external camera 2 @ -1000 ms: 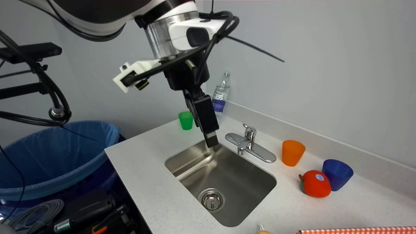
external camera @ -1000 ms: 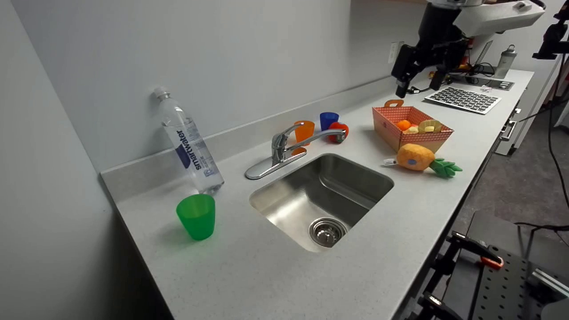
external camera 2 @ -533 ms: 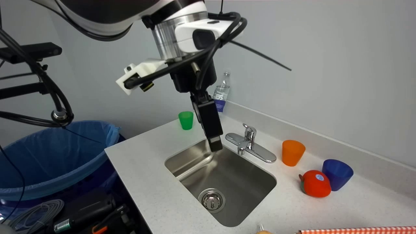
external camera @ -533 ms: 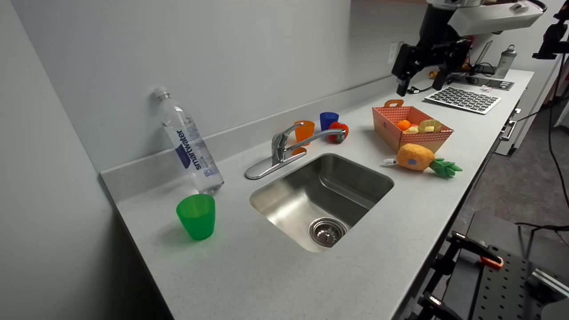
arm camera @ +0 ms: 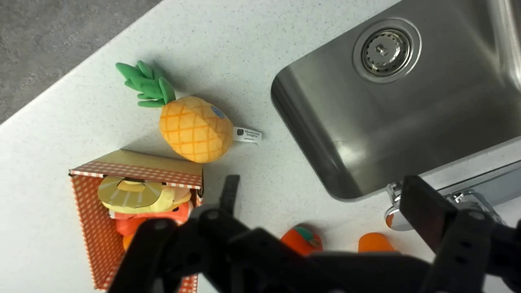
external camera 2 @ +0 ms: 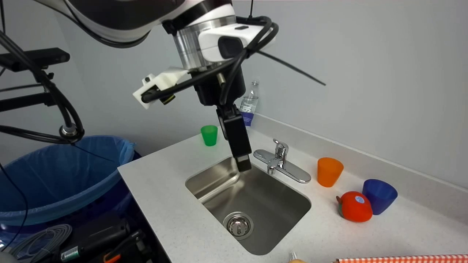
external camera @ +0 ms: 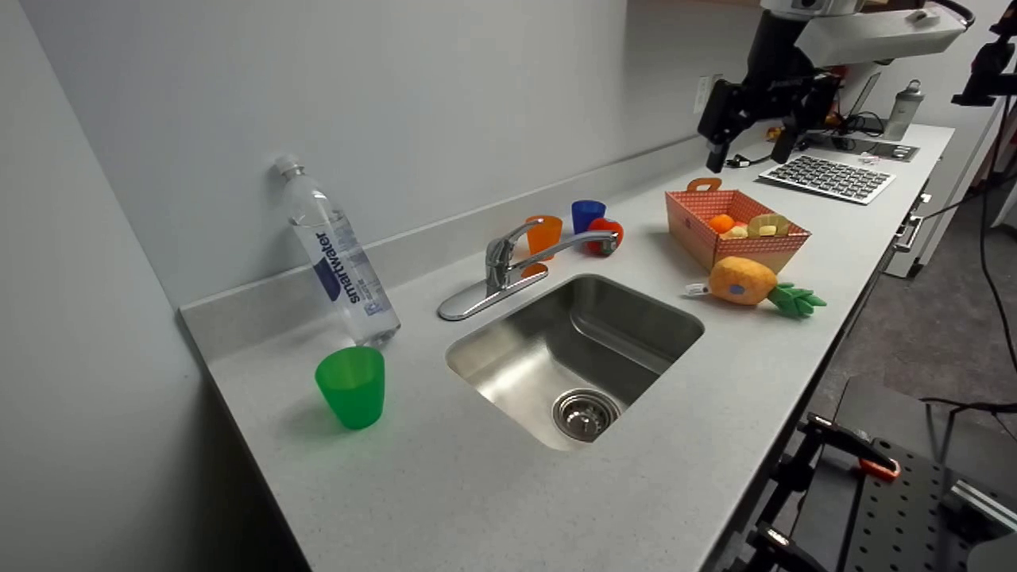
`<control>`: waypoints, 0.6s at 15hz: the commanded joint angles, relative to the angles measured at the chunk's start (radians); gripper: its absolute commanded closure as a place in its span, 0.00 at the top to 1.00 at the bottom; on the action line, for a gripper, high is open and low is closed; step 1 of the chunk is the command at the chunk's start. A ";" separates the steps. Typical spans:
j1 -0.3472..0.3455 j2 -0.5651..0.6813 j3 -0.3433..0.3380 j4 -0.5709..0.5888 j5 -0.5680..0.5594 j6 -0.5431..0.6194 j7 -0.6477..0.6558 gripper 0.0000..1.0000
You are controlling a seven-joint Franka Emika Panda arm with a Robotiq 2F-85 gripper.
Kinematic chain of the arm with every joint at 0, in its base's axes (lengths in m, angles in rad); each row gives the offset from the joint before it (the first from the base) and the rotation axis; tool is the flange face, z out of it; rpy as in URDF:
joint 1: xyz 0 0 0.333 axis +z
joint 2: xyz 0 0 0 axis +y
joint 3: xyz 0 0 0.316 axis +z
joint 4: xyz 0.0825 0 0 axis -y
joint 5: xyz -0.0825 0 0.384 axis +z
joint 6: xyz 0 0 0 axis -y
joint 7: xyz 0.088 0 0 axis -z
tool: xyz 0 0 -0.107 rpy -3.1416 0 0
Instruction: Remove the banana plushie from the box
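Honestly, end effector (external camera 2: 244,166) just slid lower-right in an exterior view, spread, empty; banana (arm camera: 167,199) sits in the box (arm camera: 94,217), wrist view's lower left, so probably lining up.

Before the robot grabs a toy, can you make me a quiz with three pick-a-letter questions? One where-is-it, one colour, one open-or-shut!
1. Where is the pineapple toy compared with the box?
A) inside it
B) underneath it
C) beside it

2. What colour is the cup near the bottle?
A) blue
B) green
C) orange

3. How is the gripper?
A) open
B) shut, holding nothing
C) shut on the pineapple toy

1 C: the wrist view shows it on the counter, outside the box.
2 B: both exterior views show it green.
3 A: its fingers stand wide apart.
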 commanded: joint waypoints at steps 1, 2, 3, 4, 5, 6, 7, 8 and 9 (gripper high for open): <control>-0.033 0.090 -0.009 0.048 -0.002 0.067 0.114 1.00; -0.052 0.127 -0.013 0.070 -0.009 0.082 0.151 1.00; -0.069 0.164 -0.018 0.094 -0.013 0.092 0.184 1.00; -0.089 0.211 -0.024 0.125 -0.019 0.102 0.219 1.00; -0.102 0.249 -0.034 0.154 -0.020 0.103 0.246 1.00; -0.112 0.295 -0.053 0.193 -0.018 0.099 0.268 1.00; -0.118 0.333 -0.072 0.228 -0.016 0.091 0.288 1.00; -0.122 0.377 -0.095 0.269 -0.016 0.087 0.306 1.00; -0.122 0.419 -0.120 0.307 -0.013 0.081 0.318 1.00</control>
